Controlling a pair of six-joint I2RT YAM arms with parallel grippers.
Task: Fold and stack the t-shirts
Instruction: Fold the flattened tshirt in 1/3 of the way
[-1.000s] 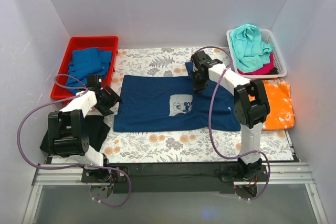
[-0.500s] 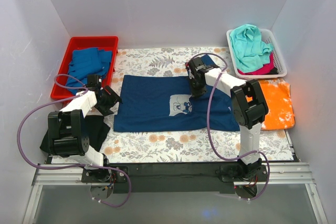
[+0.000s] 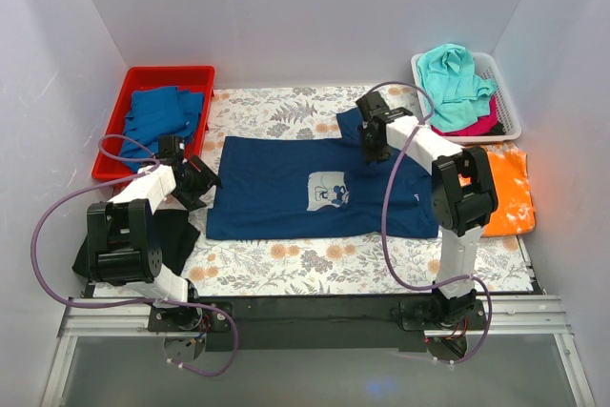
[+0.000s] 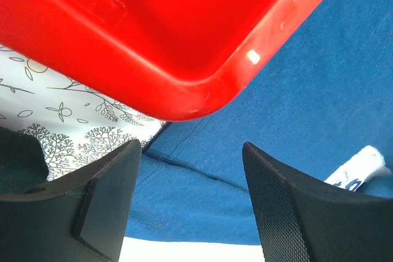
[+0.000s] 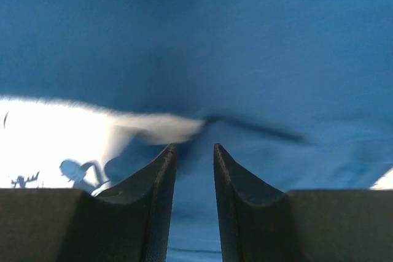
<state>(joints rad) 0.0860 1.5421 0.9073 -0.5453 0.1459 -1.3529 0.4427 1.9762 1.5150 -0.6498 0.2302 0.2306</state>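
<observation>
A navy t-shirt (image 3: 286, 188) with a pale grey print (image 3: 329, 188) lies spread flat on the flowered table cover. My left gripper (image 3: 202, 181) is open and hovers low at the shirt's left edge. In the left wrist view, its jaws (image 4: 190, 148) straddle blue cloth (image 4: 202, 182) just below the corner of the red bin (image 4: 184, 41). My right gripper (image 3: 374, 148) is over the shirt's upper right part, beside a raised flap of cloth (image 3: 351, 121). In the right wrist view, its jaws (image 5: 194, 146) stand a narrow gap apart above blue cloth (image 5: 245, 59), empty, with the print (image 5: 61, 133) blurred at left.
The red bin (image 3: 162, 76) at back left holds folded mid-blue shirts (image 3: 157, 113). A white basket (image 3: 507, 92) at back right holds teal (image 3: 453, 73) and pink (image 3: 477, 126) shirts. An orange shirt (image 3: 500, 188) lies at right. A black shirt (image 3: 176, 231) lies at front left.
My right gripper moved down-left over the shirt towards the print, then back up and right to the upper right part. The left arm has not moved.
</observation>
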